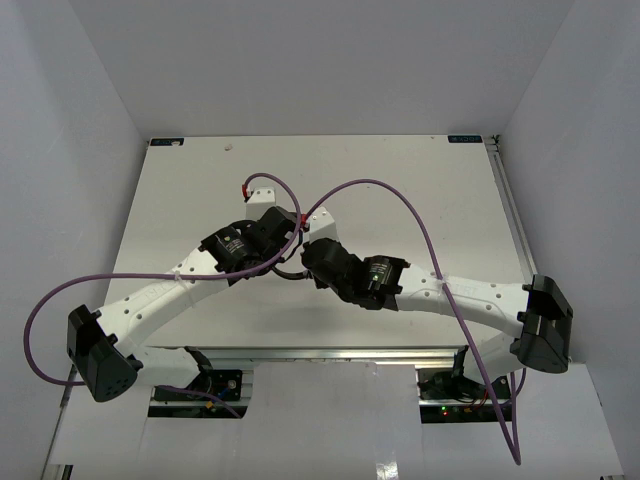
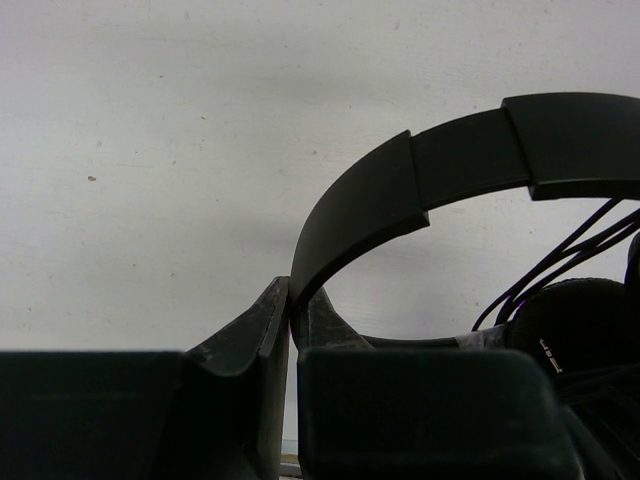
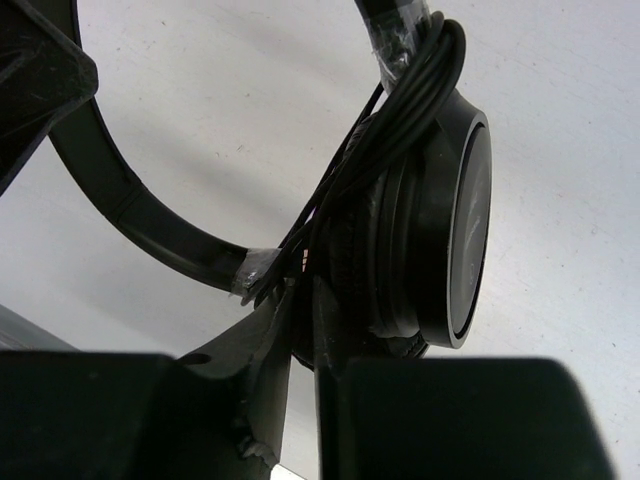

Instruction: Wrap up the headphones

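Observation:
The black headphones are held between both grippers above the table's middle; in the top view only a dark arc of them (image 1: pixel 289 272) shows under the wrists. My left gripper (image 2: pixel 290 305) is shut on the thin headband (image 2: pixel 450 165), well away from its ends. My right gripper (image 3: pixel 302 292) is shut on the thin dark cord (image 3: pixel 420 90), just beside a round earcup (image 3: pixel 455 220). The cord runs in several strands over that earcup and the headband's end. The second earcup (image 2: pixel 585 320) and cord strands (image 2: pixel 560 260) show at the right of the left wrist view. The plug is hidden.
The white table (image 1: pixel 400 210) is walled in white on three sides. A small white bracket with a red connector (image 1: pixel 262 195) sits behind the grippers. Purple robot cables (image 1: pixel 400 195) loop over the table and off the near edge. A metal rail (image 1: pixel 505 200) runs along the right edge.

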You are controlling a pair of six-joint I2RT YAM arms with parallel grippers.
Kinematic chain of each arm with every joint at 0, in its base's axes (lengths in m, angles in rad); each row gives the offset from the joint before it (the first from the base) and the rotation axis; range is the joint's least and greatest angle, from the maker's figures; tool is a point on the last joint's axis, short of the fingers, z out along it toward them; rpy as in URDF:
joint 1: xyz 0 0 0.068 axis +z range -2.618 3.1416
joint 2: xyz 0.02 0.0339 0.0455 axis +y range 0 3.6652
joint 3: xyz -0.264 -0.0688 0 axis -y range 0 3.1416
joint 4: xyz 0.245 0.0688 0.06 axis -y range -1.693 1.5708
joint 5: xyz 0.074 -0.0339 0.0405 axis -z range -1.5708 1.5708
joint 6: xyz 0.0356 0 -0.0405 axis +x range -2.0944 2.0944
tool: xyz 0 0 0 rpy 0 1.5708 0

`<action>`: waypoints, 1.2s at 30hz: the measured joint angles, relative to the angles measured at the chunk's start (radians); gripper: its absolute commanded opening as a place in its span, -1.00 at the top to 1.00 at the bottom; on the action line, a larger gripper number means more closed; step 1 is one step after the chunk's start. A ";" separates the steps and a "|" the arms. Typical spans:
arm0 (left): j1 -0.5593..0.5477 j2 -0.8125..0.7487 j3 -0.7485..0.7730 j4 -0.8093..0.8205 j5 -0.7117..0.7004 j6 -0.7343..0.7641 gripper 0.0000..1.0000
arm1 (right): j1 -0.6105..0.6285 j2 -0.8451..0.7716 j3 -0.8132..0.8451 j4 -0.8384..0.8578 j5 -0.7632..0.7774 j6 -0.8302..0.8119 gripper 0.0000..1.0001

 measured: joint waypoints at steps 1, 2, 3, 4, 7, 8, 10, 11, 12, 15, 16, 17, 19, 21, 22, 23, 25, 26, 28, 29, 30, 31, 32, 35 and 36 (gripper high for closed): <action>0.000 0.000 0.000 0.001 0.001 0.000 1.00 | 0.001 0.000 0.000 0.000 0.005 0.001 0.47; 0.000 0.000 0.000 0.004 0.001 0.000 1.00 | 0.003 0.000 0.000 0.000 0.011 0.003 0.45; 0.000 0.000 0.000 0.007 0.002 0.000 1.00 | 0.004 0.000 0.000 0.000 0.015 0.005 0.44; 0.000 0.000 0.000 0.011 0.003 0.000 1.00 | 0.004 0.000 0.000 0.000 0.020 0.006 0.42; 0.000 0.000 0.000 0.021 0.006 0.001 1.00 | 0.007 -0.004 -0.002 0.001 0.033 0.006 0.39; 0.000 0.000 0.000 0.023 0.008 0.001 1.00 | 0.008 -0.008 -0.004 0.001 0.036 0.006 0.37; 0.000 0.000 0.000 0.028 0.011 0.001 1.00 | 0.011 -0.021 -0.010 0.002 0.041 0.006 0.32; 0.000 0.000 0.000 0.031 0.014 0.001 1.00 | 0.013 -0.031 -0.015 0.002 0.043 0.005 0.28; 0.000 0.000 0.000 0.035 0.017 0.001 1.00 | 0.015 -0.043 -0.021 0.003 0.043 0.005 0.23; 0.000 0.000 0.000 0.046 0.023 0.002 1.00 | 0.020 -0.083 -0.039 0.004 0.047 0.003 0.18; 0.000 0.000 0.000 0.048 0.025 0.002 1.00 | 0.023 -0.096 -0.044 0.004 0.050 0.003 0.17; 0.000 0.000 0.000 0.049 0.027 0.003 1.00 | 0.024 -0.107 -0.048 0.004 0.052 0.003 0.16; 0.000 0.000 0.000 0.051 0.030 0.004 1.00 | 0.026 -0.128 -0.057 0.004 0.056 0.002 0.15; 0.000 0.000 -0.001 0.052 0.033 0.006 1.00 | 0.027 -0.140 -0.062 0.006 0.060 0.002 0.15; 0.000 0.000 -0.001 0.054 0.035 0.006 1.00 | 0.028 -0.147 -0.066 0.006 0.061 0.001 0.15; 0.000 0.000 -0.001 0.056 0.037 0.007 1.00 | 0.029 -0.155 -0.071 0.005 0.062 -0.001 0.16; 0.000 0.000 -0.001 0.060 0.039 0.009 1.00 | 0.031 -0.165 -0.075 0.005 0.063 -0.006 0.16; 0.000 0.000 -0.001 0.063 0.041 0.010 1.00 | 0.031 -0.170 -0.075 0.005 0.063 -0.009 0.16; 0.000 0.000 -0.002 0.072 0.044 0.014 1.00 | 0.032 -0.185 -0.075 0.005 0.063 -0.017 0.17; 0.000 0.000 -0.003 0.075 0.046 0.015 1.00 | 0.033 -0.196 -0.075 0.005 0.062 -0.019 0.16; 0.000 0.000 -0.004 0.078 0.047 0.016 1.00 | 0.035 -0.207 -0.076 0.006 0.062 -0.022 0.16; 0.000 0.000 -0.006 0.081 0.048 0.018 1.00 | 0.037 -0.219 -0.077 0.006 0.062 -0.024 0.14; 0.002 0.001 -0.007 0.084 0.050 0.019 1.00 | 0.039 -0.234 -0.081 0.006 0.062 -0.026 0.12; 0.009 0.005 -0.011 0.097 0.060 0.027 1.00 | 0.043 -0.278 -0.093 0.017 0.048 -0.046 0.10; 0.015 0.006 -0.016 0.108 0.070 0.031 1.00 | 0.043 -0.294 -0.101 0.025 0.038 -0.055 0.10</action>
